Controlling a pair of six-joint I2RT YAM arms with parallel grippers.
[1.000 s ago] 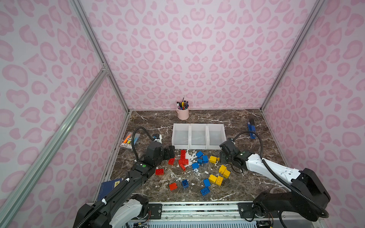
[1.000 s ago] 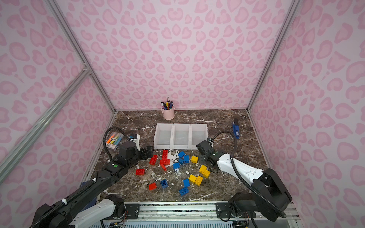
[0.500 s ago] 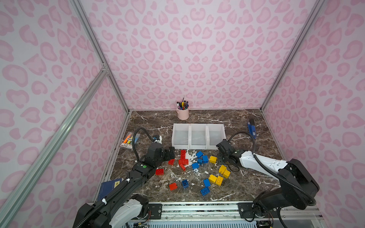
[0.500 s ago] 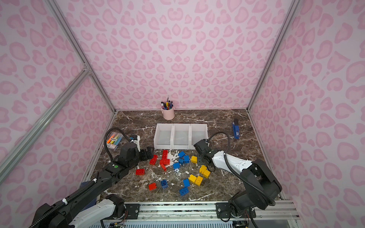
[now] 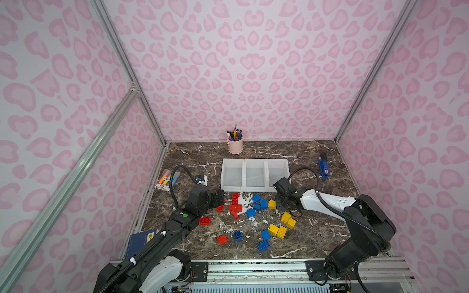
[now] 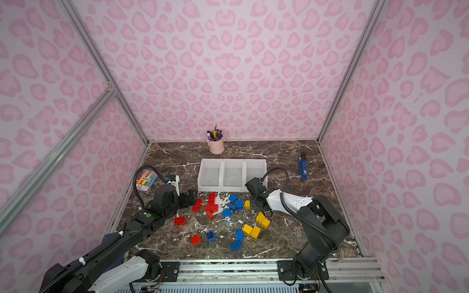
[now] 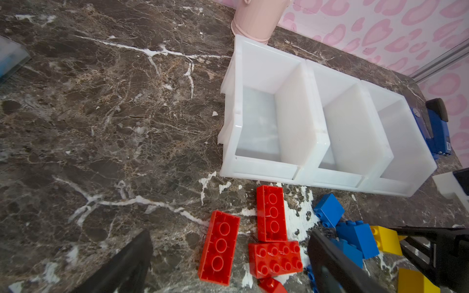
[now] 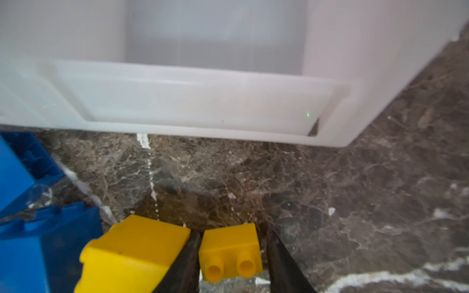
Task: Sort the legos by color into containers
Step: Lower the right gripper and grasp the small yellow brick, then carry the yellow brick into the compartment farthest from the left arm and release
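Step in hand: first yellow pick, nothing sorted yet; all the legos (image 5: 250, 213) lie loose on the marble table (image 5: 317, 228) just in front of the containers (image 5: 255, 188), reds to the left, blues in the middle, yellows to the right; all three bins look empty in the left wrist view; right gripper (image 8: 230, 232) has narrow jaws, with a finger on each side of a small yellow brick (image 8: 229, 251) lying studs toward the camera, right bin's front lip (image 8: 203, 101) straight ahead and near; left gripper (image 5: 218, 198) is spread wide and holds nothing, hovering near the red bricks (image 7: 271, 213); next move likely needs a straight lift, since a second yellow brick (image 8: 134, 248) sits against the outside of one finger and could drag along, then a carry over the lip and a release; whichever bin takes it becomes the yellow bin; left arm looks set to drop onto a red; hard to make out: whether the pinch is fully tight, as a dark sliver shows on one side of the brick; whether the brick is off the marble; right fingertips are hidden under the wrist in both top views, and the right arm covers the right bin's near corner there; right wrist view is soft and cuts off the finger bases, so the bin floor is barely seen.
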